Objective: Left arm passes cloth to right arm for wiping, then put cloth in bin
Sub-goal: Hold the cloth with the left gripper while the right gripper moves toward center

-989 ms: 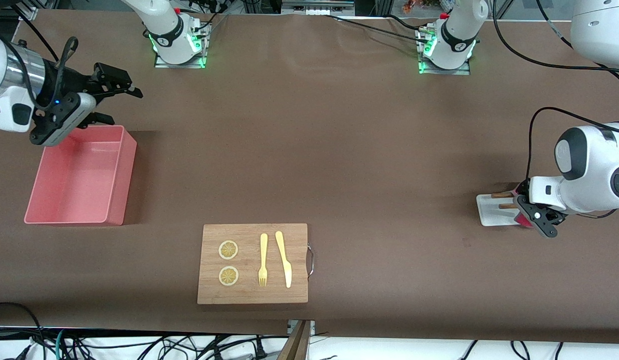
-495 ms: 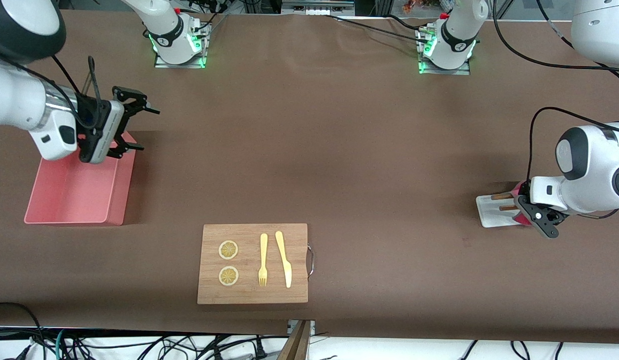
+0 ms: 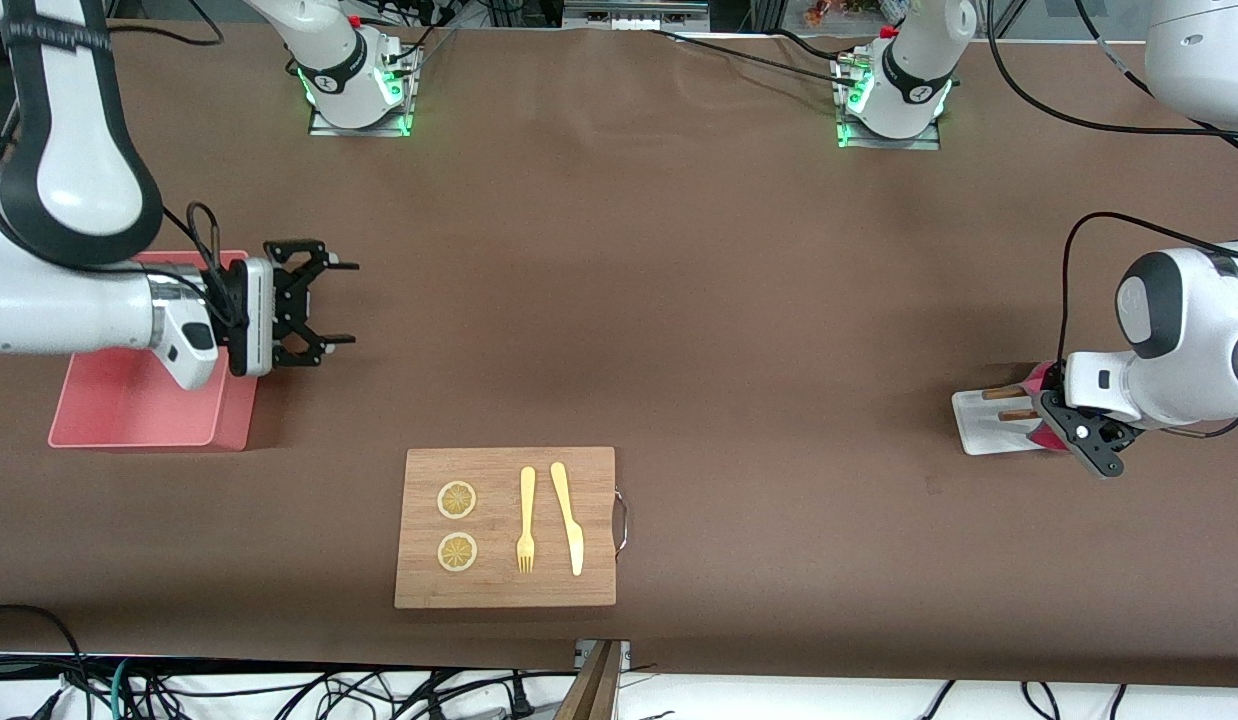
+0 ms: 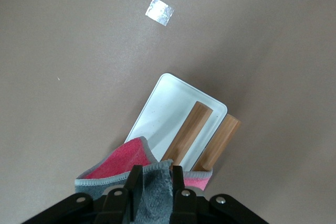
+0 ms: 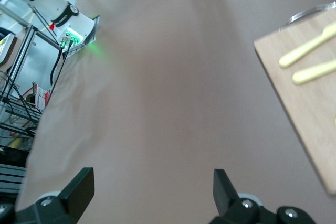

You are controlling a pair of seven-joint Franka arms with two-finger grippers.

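The cloth (image 4: 122, 161) is dark grey with a magenta-red side and pale edging. It sits at the edge of the small white tray (image 4: 169, 113), at the left arm's end of the table. My left gripper (image 4: 156, 171) is part open around a grey fold of the cloth. In the front view the left gripper (image 3: 1043, 408) is well above the tray (image 3: 977, 420), and only bits of the cloth (image 3: 1037, 379) show. My right gripper (image 3: 351, 303) is open and empty, beside the pink bin (image 3: 129, 415), and points toward the left arm's end. The right wrist view shows its open gripper (image 5: 152, 187) over bare table.
Two wooden sticks (image 4: 190, 132) lie across the white tray. A wooden board (image 3: 504, 525) with a fork (image 3: 526, 520), a knife (image 3: 569, 518) and two lemon slices (image 3: 457, 500) lies near the front camera's edge. The board also shows in the right wrist view (image 5: 310, 98).
My right arm has swung down from over the bin's farther end, and its open gripper has turned toward the table's middle. My left gripper has stayed above the tray with the cloth.
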